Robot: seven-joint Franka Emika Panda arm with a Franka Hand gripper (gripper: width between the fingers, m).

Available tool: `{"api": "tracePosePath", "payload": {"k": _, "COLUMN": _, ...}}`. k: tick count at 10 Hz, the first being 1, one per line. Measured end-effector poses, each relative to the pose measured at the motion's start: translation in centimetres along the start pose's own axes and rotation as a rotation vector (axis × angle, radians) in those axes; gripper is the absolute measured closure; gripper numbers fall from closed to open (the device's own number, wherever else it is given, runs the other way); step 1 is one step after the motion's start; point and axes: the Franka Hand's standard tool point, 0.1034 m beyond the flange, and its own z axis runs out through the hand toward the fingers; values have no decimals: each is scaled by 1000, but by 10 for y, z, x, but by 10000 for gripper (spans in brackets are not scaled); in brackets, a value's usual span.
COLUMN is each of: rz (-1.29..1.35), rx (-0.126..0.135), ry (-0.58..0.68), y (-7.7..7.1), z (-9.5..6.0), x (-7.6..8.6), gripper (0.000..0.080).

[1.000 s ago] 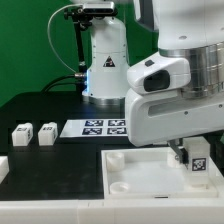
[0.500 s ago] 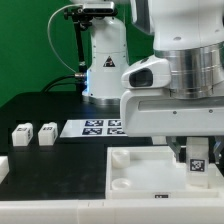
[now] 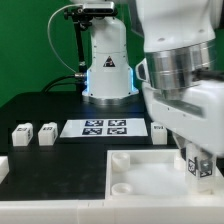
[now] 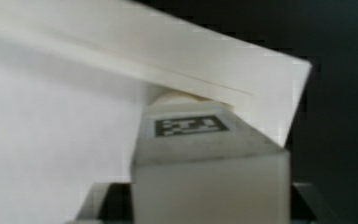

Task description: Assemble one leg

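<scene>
The tool (image 3: 199, 160) pinches the tagged leg (image 3: 201, 172) upright over the white tray-like piece (image 3: 140, 182), near its corner on the exterior view's right.

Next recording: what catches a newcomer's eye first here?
The arm fills the exterior view's right, its gripper shut on the leg at a corner of the large white tray-like piece. At the exterior view's left, two more legs lie side by side, next to the marker board.

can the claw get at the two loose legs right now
Probably not yet: the claw is shut on another leg over the white tray. The loose legs lie in the open, nothing blocking them.
</scene>
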Motion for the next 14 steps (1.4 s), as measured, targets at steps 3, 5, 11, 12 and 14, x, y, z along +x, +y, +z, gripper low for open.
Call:
{"api": "tracePosePath", "payload": {"k": 3, "rz": 90, "rx": 0, "ry": -3, "y": 1, "z": 2, "x": -7, "gripper": 501}}
{"api": "tracePosePath", "payload": {"k": 5, "rz": -167, "rx": 8, "ry": 0, "y": 0, "z": 3, "x": -15, "gripper": 249}}
{"api": "tracePosePath", "payload": {"k": 11, "rz": -870, "rx": -14, "ry": 16, "y": 2, "z": 4, "x": -14, "gripper": 151}}
{"api": "tracePosePath", "payload": {"k": 12, "rz": -1087, "rx": -46, "ry": 47, "y": 0, "z": 3, "x": -6, "gripper": 151}}
{"api": "tracePosePath", "payload": {"k": 14, "rz": -1124, "rx": -49, "ry": 53, "y": 1, "z": 5, "x": -7, "gripper": 151}}
